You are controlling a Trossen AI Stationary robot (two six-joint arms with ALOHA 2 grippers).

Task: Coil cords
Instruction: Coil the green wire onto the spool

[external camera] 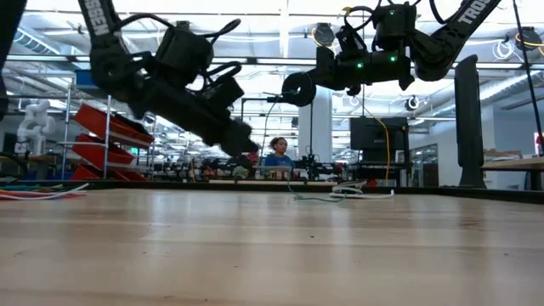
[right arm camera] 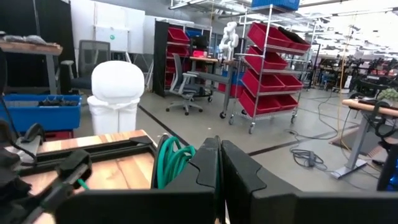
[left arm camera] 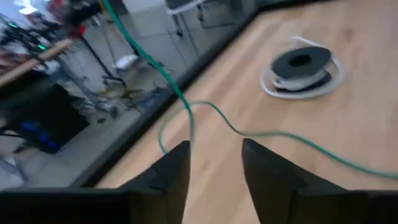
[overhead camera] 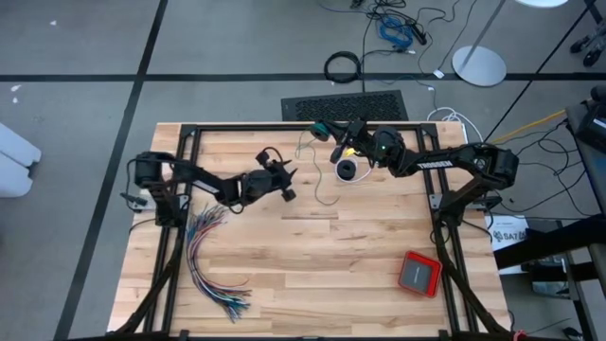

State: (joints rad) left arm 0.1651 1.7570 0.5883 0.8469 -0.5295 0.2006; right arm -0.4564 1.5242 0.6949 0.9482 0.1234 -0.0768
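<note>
From above, the left gripper (overhead camera: 285, 185) was seen mid-counter (overhead camera: 312, 256), and the right gripper (overhead camera: 333, 135) at the far edge, beside the black spool of white cord. The teal-green cord (overhead camera: 318, 161) trailed between them.

At counter level, both arms were raised above the surface.

In the left wrist view, the jaws were parted and released, the green cord (left arm camera: 186, 109) lying loose beyond them.

In the right wrist view, the jaws were clenched, a green coil (right arm camera: 171, 160) tucked against them.

teal-green cord (left arm camera: 186, 102), black spool (left arm camera: 300, 62) with white cord, many-coloured wires (overhead camera: 210, 260)
</note>
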